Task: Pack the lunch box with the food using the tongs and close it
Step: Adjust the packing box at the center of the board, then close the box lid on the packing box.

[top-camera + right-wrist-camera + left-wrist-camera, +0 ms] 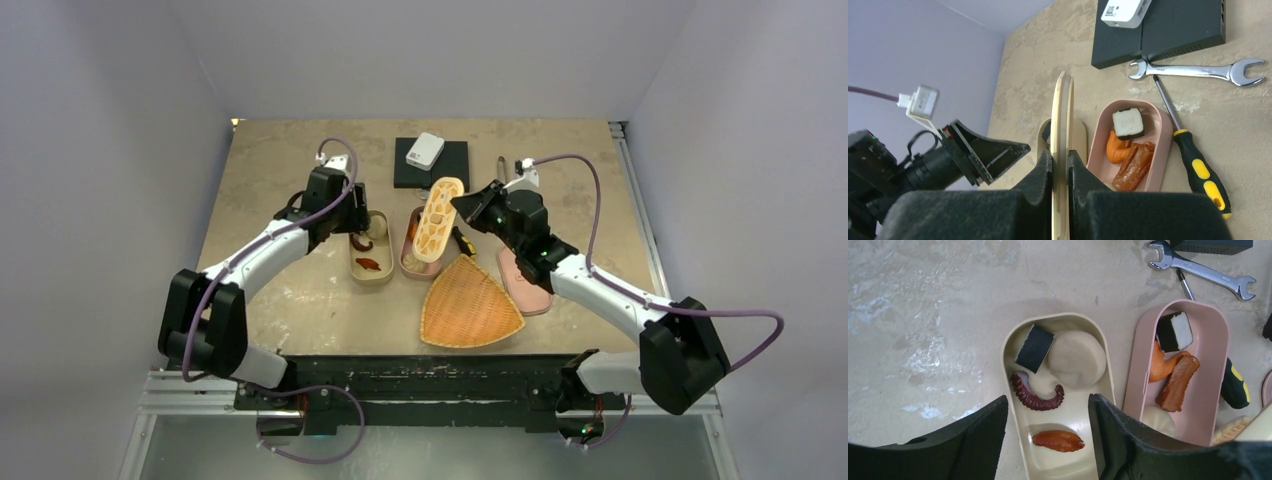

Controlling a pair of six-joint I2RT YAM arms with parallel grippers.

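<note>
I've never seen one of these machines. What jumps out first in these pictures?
The right end effector pinches a pale oval lid, held on edge next to the pink box mid-table. Just left, the left end effector hangs open above the beige box, where a dark red tentacle curls. A fan-shaped woven tray lies nearer the arms' bases.

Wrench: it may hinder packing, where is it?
Right wrist view, upper right: the wrench lies on the table between the black box and the pink lunch box.
</note>
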